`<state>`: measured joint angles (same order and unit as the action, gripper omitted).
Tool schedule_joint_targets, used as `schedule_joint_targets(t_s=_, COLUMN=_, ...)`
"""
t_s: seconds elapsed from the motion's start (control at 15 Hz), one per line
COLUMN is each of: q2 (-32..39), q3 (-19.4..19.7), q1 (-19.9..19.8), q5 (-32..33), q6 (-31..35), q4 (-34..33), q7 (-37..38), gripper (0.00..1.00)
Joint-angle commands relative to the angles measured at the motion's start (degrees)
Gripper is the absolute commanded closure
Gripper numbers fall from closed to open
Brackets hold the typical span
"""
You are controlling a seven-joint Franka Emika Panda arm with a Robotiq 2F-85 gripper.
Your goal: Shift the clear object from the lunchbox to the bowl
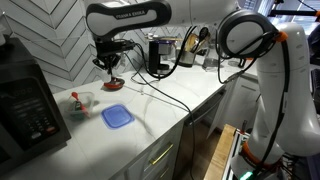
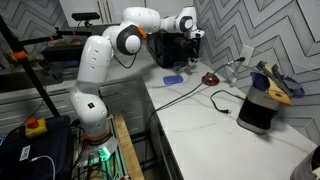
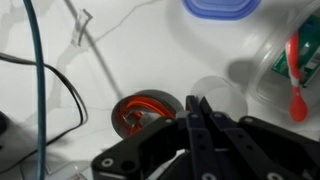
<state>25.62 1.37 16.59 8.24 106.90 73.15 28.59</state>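
Wrist view: clear object (image 3: 222, 95) looks faint, colourless

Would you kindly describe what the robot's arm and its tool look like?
The arm is glossy white, built of rounded links with dark ring-shaped joints. One link near the wrist carries lettering that reads FRANKA EMIKA. The tool is black, with two slim fingers.
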Motion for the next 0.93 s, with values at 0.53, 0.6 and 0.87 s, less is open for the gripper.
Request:
schedule_joint_targets(t_s=0.53, q2=-14.86, q3=-0.94, q1=-6.43, q5=-3.47, q6=2.56, q4=22.48, q7=14.35, gripper=0.96)
schedule_joint_targets(t_s=0.6, q2=-15.63, q3=-0.99, q1=-6.73, q5=-3.64, q6=2.98, q4=23.57, q7=14.34, gripper=0.99)
schedule_joint_targets(t_s=0.87, q2=-8.41, q3=0.73, q1=-7.61, q5=4.24, q6=8.02, q4=15.68, q7=20.95, gripper=0.99)
